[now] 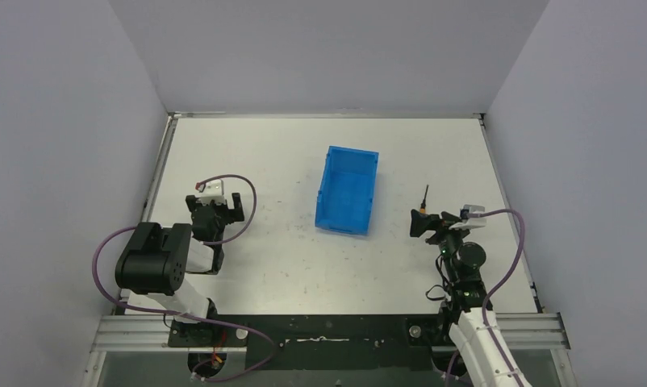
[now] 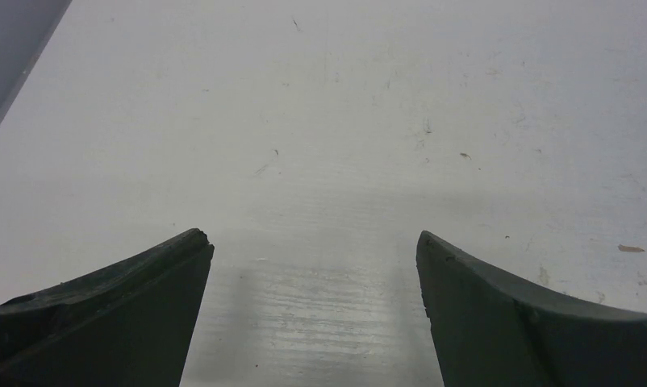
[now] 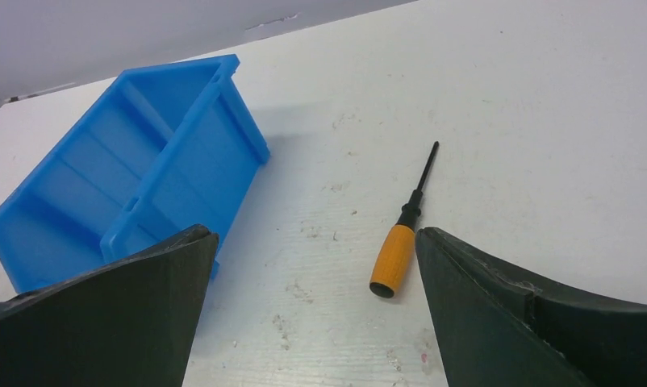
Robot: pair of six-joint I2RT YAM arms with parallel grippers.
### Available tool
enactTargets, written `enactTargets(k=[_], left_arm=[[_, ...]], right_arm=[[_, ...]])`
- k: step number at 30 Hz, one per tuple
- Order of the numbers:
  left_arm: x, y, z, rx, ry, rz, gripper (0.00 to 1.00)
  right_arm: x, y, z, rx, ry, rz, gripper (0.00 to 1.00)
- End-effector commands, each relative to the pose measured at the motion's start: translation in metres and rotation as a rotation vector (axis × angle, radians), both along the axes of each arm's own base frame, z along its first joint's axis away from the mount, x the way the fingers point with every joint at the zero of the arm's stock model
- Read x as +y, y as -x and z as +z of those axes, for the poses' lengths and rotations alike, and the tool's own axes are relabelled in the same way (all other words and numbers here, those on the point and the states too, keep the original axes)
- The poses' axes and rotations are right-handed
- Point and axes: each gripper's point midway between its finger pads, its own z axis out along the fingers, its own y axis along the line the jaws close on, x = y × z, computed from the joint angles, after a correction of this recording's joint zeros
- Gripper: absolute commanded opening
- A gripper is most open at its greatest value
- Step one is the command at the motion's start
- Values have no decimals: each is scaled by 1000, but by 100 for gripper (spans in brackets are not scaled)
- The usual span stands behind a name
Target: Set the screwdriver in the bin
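The blue bin [image 1: 348, 189] stands in the middle of the table, and in the right wrist view the bin [image 3: 143, 173] is on the left with nothing visible in it. The screwdriver [image 3: 394, 256] lies flat on the table to the bin's right, orange handle towards me and black shaft pointing away. From above, the screwdriver [image 1: 425, 196] shows just beyond my right gripper [image 1: 422, 222]. My right gripper [image 3: 312, 238] is open, and the handle shows between its fingers, close beside the right one [image 3: 498, 314]. My left gripper [image 1: 215, 203] is open over bare table left of the bin, holding nothing.
Grey walls close the table [image 1: 272, 266] on the left, back and right. The table surface [image 2: 344, 121] under the left gripper is scuffed white board. A metal rail [image 1: 328, 330] with both arm bases runs along the near edge.
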Motion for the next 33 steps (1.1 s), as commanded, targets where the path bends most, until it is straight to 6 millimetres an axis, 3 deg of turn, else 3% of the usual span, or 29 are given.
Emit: enactTargets(k=[1,5,10,15,20,24,26,28,30,33], left_arm=[[0,-10,21,-77,12,6,97],[0,-10,21,-78,11,6,97],[0,-10,21,-77,11,6,97],[0,-10,20,-77,12,6,97],[0,-10,20,-76,11,5,97],[0,-10,20,-76,11,6,97],[0,-10,21,-77,12,6,97],[0,-10,21,-77,10,6,97],[0,-10,20,-76,12,6,97],[0,-10,20,-76,11,6,97]], right_arm=[[-14,-11,36,-39,-69,-95,100],[-24,-25,46,96,-68,-167,100],[-42,-51,28,447,22,-279,100],[-50,-67,-12,781,101,-322,100],[-42,-79,-61,992,136,-243,98],[-36,-81,-95,1104,152,-194,90],[-33,-80,-110,1139,150,-172,81],[-32,-77,-121,1163,153,-168,65],[-29,-75,-126,1172,143,-145,38],[-29,-77,-117,1150,151,-142,1]])
